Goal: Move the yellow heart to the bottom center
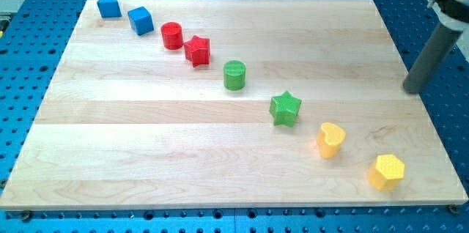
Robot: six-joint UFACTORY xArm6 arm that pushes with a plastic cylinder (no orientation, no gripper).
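The yellow heart lies on the wooden board at the view's lower right, between a green star up-left of it and a yellow hexagon down-right of it. My rod comes down from the view's top right; my tip rests at the board's right edge, well up and to the right of the heart and touching no block.
A diagonal line of blocks runs from the view's top left: a blue triangular block, a blue cube, a red cylinder, a red star, a green cylinder. A blue perforated table surrounds the board.
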